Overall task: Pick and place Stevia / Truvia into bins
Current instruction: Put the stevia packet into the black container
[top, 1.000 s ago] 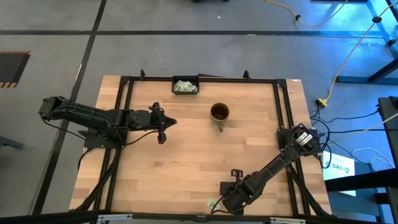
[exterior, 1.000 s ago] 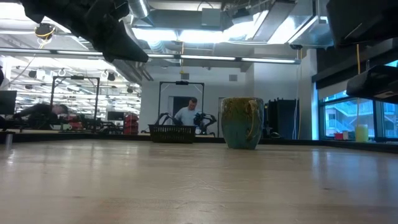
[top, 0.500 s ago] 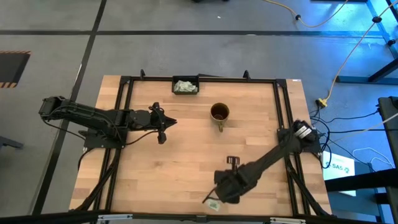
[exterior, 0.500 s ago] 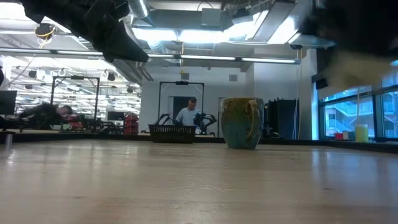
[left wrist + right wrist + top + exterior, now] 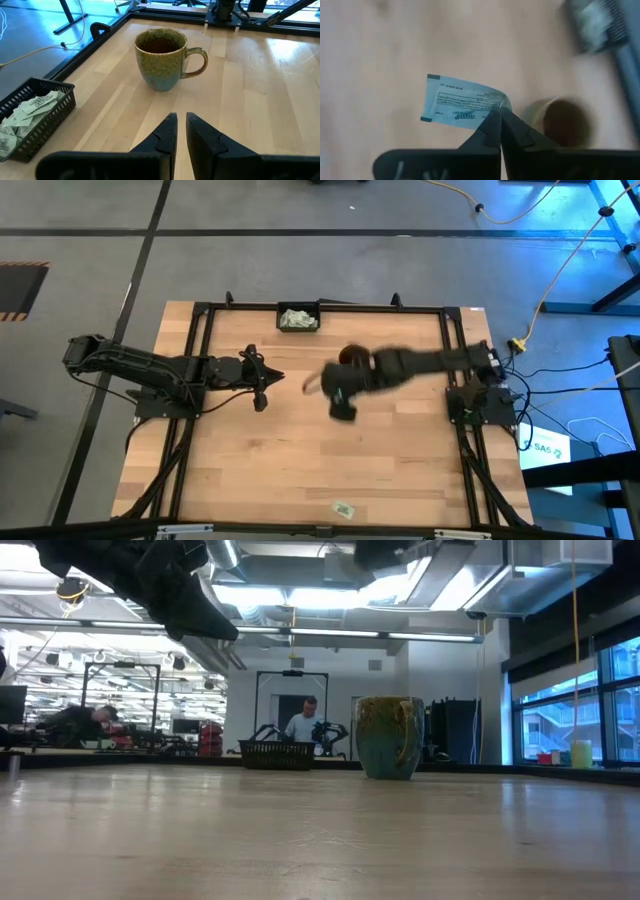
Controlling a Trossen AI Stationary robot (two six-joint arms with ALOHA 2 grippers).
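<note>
My right gripper [image 5: 333,387] hangs over the table's middle, just left of the brown-gold mug [image 5: 352,358], and is shut on one white sachet [image 5: 462,102]. The same sachet [image 5: 311,383] pokes out toward the left arm. The mug [image 5: 565,122] stands on its base, and the black tray [image 5: 298,318] of sachets sits at the far edge. Another sachet [image 5: 343,508] lies flat near the near edge. My left gripper [image 5: 181,120] waits shut above the table, left of the mug [image 5: 161,57]. My right gripper pinches the sachet by one end, at its corner [image 5: 496,105], between the two fingertips. The fingers point down from above. The sachet is lifted clear of the table and sticks out sideways beyond the fingertips, slightly curled.
A black frame [image 5: 200,380] runs along the table's left, far and right sides. Bare wood stretches between the mug and the near edge. In the low view the mug [image 5: 388,737] and tray [image 5: 277,754] stand far back, with a person beyond the table.
My right gripper has risen from the near edge and swung quickly toward the far side, to just left of the mug, carrying a sachet lifted clear. One sachet has stayed lying by the near edge.
</note>
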